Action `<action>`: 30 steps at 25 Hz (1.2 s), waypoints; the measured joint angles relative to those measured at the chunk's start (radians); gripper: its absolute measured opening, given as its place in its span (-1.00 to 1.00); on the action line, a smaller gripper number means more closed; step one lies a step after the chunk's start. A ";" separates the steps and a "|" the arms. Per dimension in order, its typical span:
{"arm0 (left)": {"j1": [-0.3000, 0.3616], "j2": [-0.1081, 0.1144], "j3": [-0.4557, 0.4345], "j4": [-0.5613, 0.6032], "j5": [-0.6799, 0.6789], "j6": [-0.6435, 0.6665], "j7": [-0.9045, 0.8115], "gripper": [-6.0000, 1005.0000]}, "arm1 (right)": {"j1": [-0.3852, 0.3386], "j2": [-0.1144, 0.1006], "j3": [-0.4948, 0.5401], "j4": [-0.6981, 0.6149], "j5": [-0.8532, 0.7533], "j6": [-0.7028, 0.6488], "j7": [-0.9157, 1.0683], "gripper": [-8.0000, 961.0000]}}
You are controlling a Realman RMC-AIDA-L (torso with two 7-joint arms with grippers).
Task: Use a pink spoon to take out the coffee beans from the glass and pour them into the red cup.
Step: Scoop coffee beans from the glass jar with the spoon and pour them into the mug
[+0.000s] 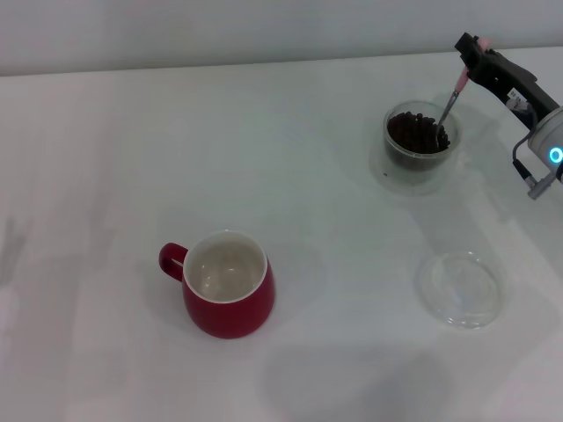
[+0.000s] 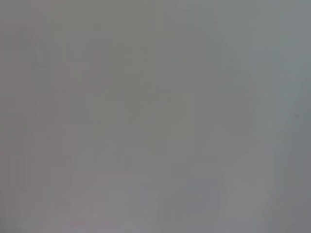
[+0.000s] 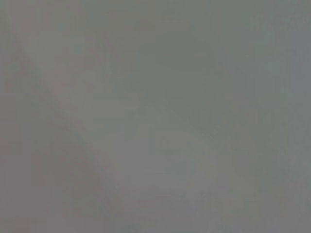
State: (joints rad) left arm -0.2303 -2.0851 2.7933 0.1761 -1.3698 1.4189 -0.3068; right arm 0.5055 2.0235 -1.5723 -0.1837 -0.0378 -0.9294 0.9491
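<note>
The right gripper [image 1: 469, 54] is gripping the pale pink handle of the pink spoon [image 1: 451, 98], its fingers closed on it, with the thin metal neck slanting down into the coffee beans [image 1: 418, 132] heaped in the glass [image 1: 420, 149] at the table's [image 1: 106, 158] far right. A flat clear round dish [image 1: 460, 288] is lying nearer, well apart from the glass. The red cup [image 1: 227, 284], a glossy rounded mug with an off-white inside, is standing to the left with open table between it and the glass; the left gripper is not showing in any view.

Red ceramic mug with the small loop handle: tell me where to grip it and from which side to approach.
Grip the rounded deep-red ceramic mug by its small red loop handle, approaching from the robot's left, where the handle sticks out. The mug stands upright with open table around it, so that side looks clear. Its round body is wide; pinching the rim from above is the alternative. The right end effector is busy holding the pink-handled metal spoon.
</note>
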 joint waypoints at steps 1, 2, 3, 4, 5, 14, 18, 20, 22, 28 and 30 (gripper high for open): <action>0.000 0.000 0.000 0.000 0.000 0.000 0.000 0.77 | 0.000 0.000 0.000 0.000 -0.001 0.000 0.009 -0.64; 0.000 0.000 0.000 -0.001 0.000 0.000 0.000 0.77 | 0.000 -0.001 0.000 0.000 -0.001 0.001 0.017 -0.64; 0.000 0.000 0.000 -0.002 0.000 0.000 0.000 0.77 | 0.000 -0.001 0.000 0.000 -0.001 0.001 0.026 -0.64; 0.000 0.000 0.000 -0.004 0.000 0.000 0.000 0.77 | 0.000 -0.001 0.000 -0.001 -0.001 0.002 0.033 -0.64; 0.000 0.000 0.000 -0.004 0.000 0.000 0.000 0.77 | 0.001 -0.001 0.000 -0.003 -0.001 0.004 0.037 -0.63; 0.000 0.002 0.000 -0.009 0.000 0.000 0.005 0.77 | -0.006 -0.001 0.009 -0.013 0.007 0.025 0.105 -0.63; 0.000 0.002 0.000 -0.011 -0.008 0.000 0.007 0.77 | -0.008 -0.001 0.010 -0.013 0.014 0.025 0.135 -0.63; 0.000 0.002 0.000 -0.011 -0.008 0.000 0.007 0.77 | -0.009 0.000 0.010 -0.013 0.016 0.022 0.153 -0.63; 0.000 0.002 0.000 -0.011 -0.009 0.000 0.008 0.77 | -0.009 0.000 0.008 -0.013 0.016 0.019 0.178 -0.63; 0.001 0.003 0.000 -0.012 -0.009 0.001 0.008 0.77 | -0.012 -0.002 0.003 -0.013 0.016 0.018 0.244 -0.62; 0.002 0.003 0.000 -0.012 -0.009 0.001 0.008 0.77 | -0.014 -0.002 0.004 -0.013 0.016 0.020 0.274 -0.62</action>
State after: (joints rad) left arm -0.2286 -2.0819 2.7934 0.1643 -1.3791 1.4202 -0.2991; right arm 0.4914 2.0218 -1.5688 -0.1964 -0.0214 -0.9098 1.2232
